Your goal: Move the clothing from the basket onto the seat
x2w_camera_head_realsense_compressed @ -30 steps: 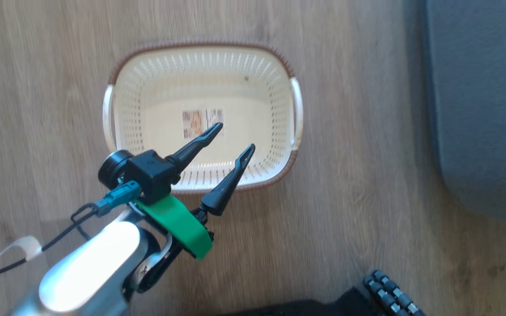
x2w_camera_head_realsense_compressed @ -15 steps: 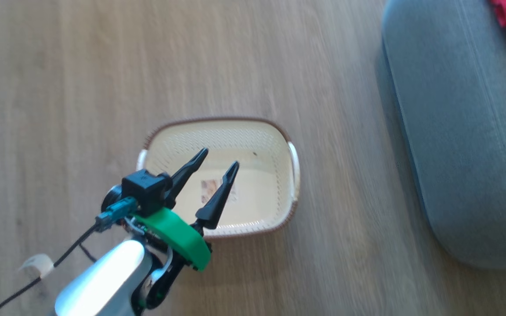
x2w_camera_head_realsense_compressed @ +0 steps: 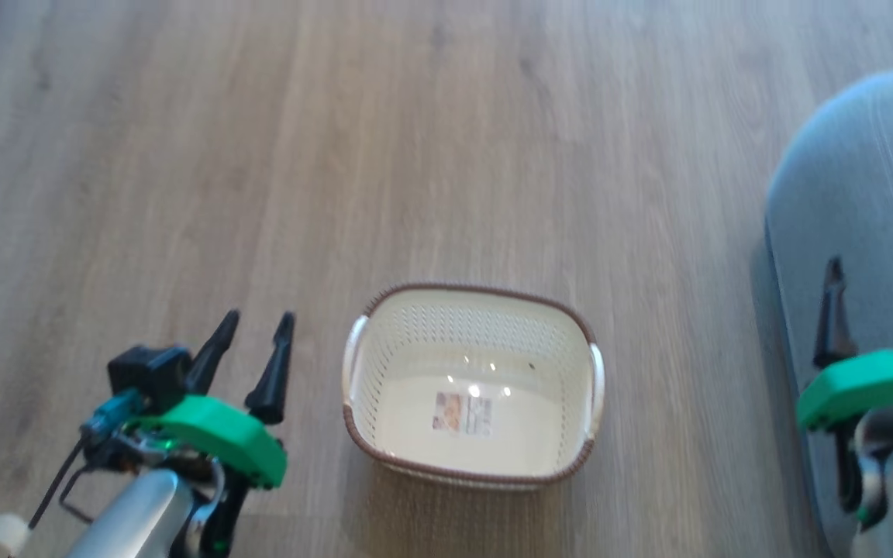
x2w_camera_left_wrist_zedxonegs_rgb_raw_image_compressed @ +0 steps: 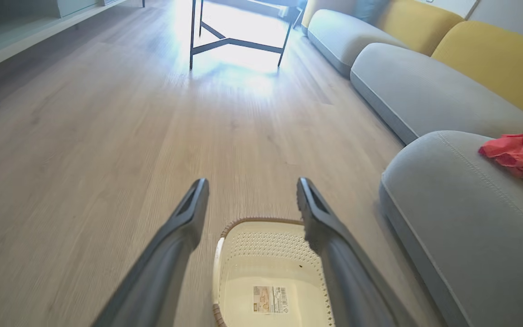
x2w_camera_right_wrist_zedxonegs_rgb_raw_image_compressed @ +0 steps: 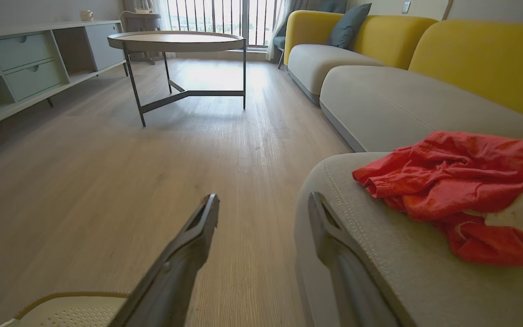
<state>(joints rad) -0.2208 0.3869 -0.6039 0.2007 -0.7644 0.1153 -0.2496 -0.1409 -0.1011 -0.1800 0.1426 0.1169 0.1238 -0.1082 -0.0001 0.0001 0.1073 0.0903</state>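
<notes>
Left gripper wide, clear of basket

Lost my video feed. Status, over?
Open and empty: left claw, right claw. Red clothing piled on seat; basket empty. No obstruction seen.

Room setting. Pale wood-plank floor; round low table on dark metal legs, before a barred window; pale sideboard with two drawers — a small cup on top; yellow sofa backrests — a blue-grey pillow against the far one.
</notes>
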